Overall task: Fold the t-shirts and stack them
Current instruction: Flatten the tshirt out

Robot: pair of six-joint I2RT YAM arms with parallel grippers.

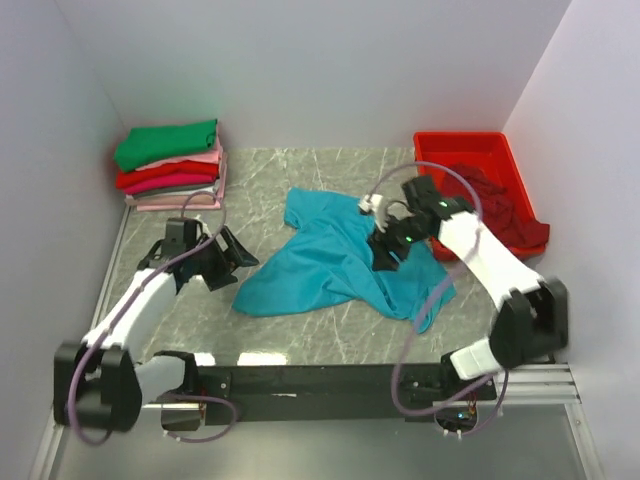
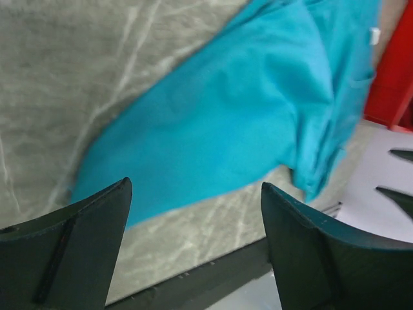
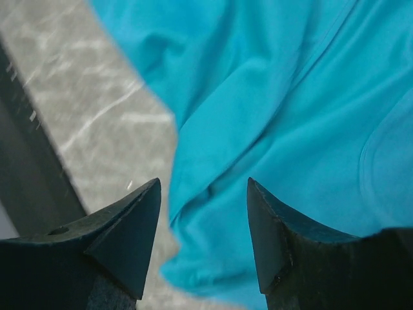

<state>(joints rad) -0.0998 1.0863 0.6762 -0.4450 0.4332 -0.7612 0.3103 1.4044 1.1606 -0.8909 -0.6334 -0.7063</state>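
Note:
A teal-blue t-shirt point(image 1: 335, 255) lies crumpled and unfolded on the marble table's middle. It fills the right wrist view point(image 3: 277, 116) and the upper left wrist view point(image 2: 226, 110). My right gripper point(image 1: 385, 257) is open just above the shirt's right part, empty. My left gripper point(image 1: 240, 258) is open and empty, just left of the shirt's lower-left corner. A stack of folded shirts stands at the back left: green point(image 1: 165, 143) on top, then pink point(image 1: 205, 157), red point(image 1: 160, 180) and grey layers. A dark maroon shirt point(image 1: 500, 205) lies bunched in the red tray.
The rigid red plastic tray point(image 1: 465, 145) sits at the back right against the wall; its edge shows in the left wrist view point(image 2: 390, 77). White walls close in the table on three sides. A black rail point(image 1: 320, 380) runs along the near edge.

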